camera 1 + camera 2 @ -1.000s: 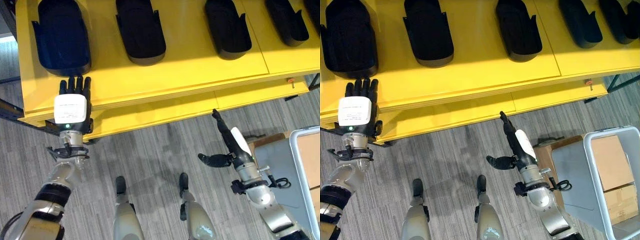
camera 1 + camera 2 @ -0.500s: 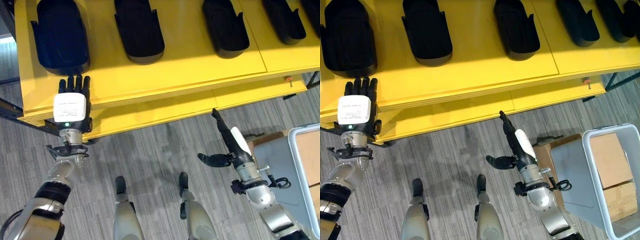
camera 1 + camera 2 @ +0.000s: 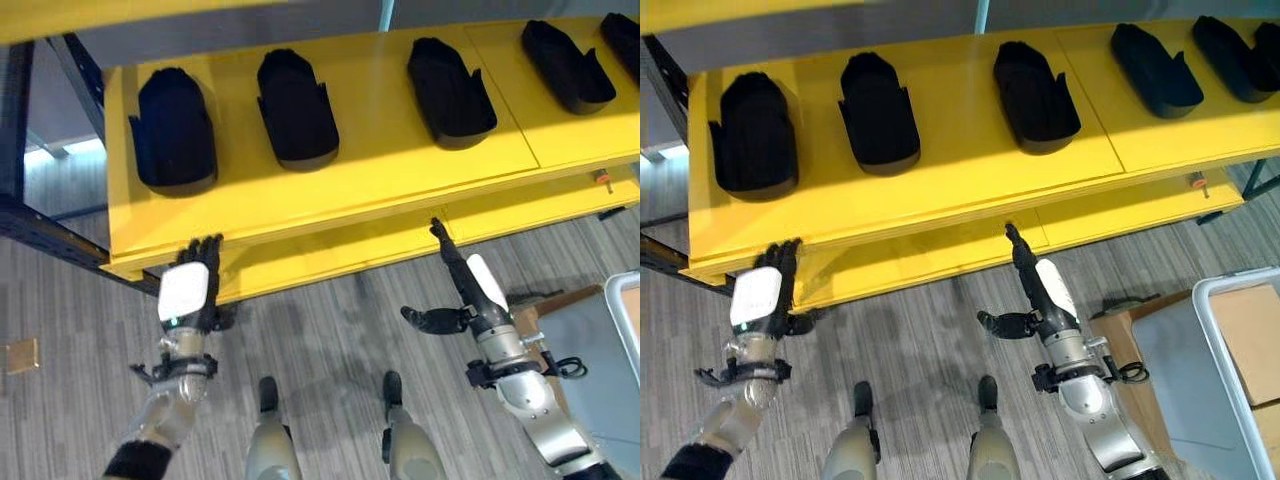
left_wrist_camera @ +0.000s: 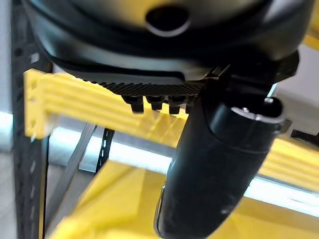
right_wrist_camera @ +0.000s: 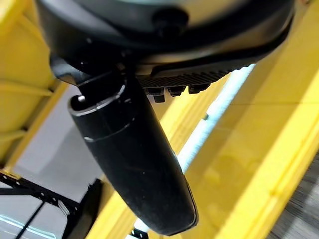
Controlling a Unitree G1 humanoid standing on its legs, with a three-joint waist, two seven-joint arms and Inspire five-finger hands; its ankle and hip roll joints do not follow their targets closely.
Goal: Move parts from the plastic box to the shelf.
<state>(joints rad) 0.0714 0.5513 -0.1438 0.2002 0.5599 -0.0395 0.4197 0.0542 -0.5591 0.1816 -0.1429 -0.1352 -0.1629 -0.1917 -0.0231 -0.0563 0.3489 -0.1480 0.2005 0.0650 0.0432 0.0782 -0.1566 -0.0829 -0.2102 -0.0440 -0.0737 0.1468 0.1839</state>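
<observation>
Several black moulded parts lie in a row on the yellow shelf (image 3: 360, 170); the leftmost part (image 3: 172, 140) is nearest my left hand. My left hand (image 3: 188, 292) hangs open at the shelf's front edge below that part, fingers straight, holding nothing. My right hand (image 3: 470, 295) is open too, fingers pointing at the shelf's lower board and thumb (image 3: 425, 320) stretched out sideways, empty. The plastic box (image 3: 1230, 281) stands on the floor at the far right, with a cardboard carton (image 3: 1252, 325) in it. In the wrist views the left thumb (image 4: 214, 169) and right thumb (image 5: 134, 164) have yellow shelf boards and dark steel framing past them.
A dark steel shelf post (image 3: 50, 235) runs along the left. A lower yellow board (image 3: 340, 255) juts out under the top one. A brown cardboard box (image 3: 1140, 340) sits on the floor beside my right arm. Grey plank floor lies between the shelf and me.
The camera has tipped up, showing more of the shelf. My left hand has drawn back from the shelf top to its front edge. The right hand has stayed nearly still.
</observation>
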